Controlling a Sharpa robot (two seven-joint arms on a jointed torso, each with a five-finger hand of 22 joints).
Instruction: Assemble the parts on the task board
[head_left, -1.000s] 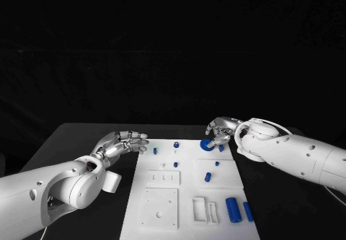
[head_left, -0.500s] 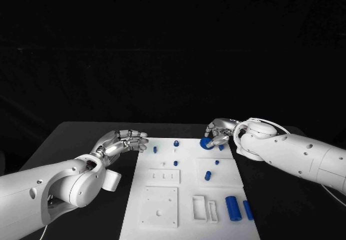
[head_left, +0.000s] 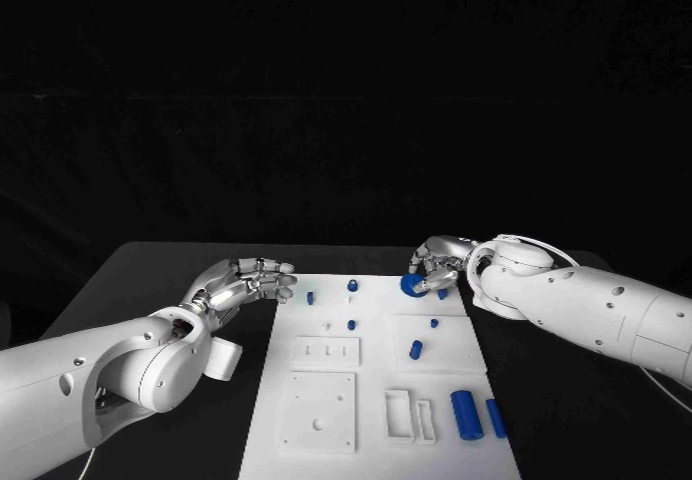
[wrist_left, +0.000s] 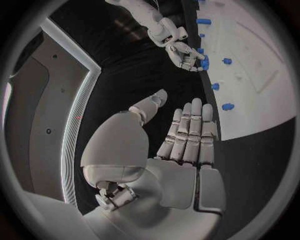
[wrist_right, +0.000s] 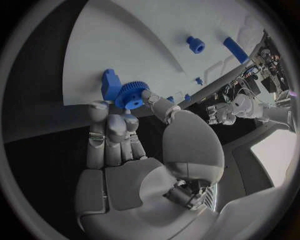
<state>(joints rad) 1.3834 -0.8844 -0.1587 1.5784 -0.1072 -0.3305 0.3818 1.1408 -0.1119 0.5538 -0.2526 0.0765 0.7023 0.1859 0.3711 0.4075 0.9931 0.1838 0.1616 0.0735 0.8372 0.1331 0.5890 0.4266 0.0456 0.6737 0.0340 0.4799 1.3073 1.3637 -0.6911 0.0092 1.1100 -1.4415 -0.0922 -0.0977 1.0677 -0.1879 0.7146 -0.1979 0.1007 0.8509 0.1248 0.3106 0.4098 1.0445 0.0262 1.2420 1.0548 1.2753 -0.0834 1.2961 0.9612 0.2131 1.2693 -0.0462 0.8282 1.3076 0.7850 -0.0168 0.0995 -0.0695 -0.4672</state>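
**Right hand seating blue gear at board's far edge**

Right hand (head_left: 440, 265) pinches the blue gear (head_left: 414, 287) at the far right corner of the task board (head_left: 378, 400), beside a small blue block (wrist_right: 109, 84). Likely the seating step; next it needs lining up and pressing down. Left hand (head_left: 245, 282) hovers just off the board's left edge, fingers extended and apart, holding nothing.
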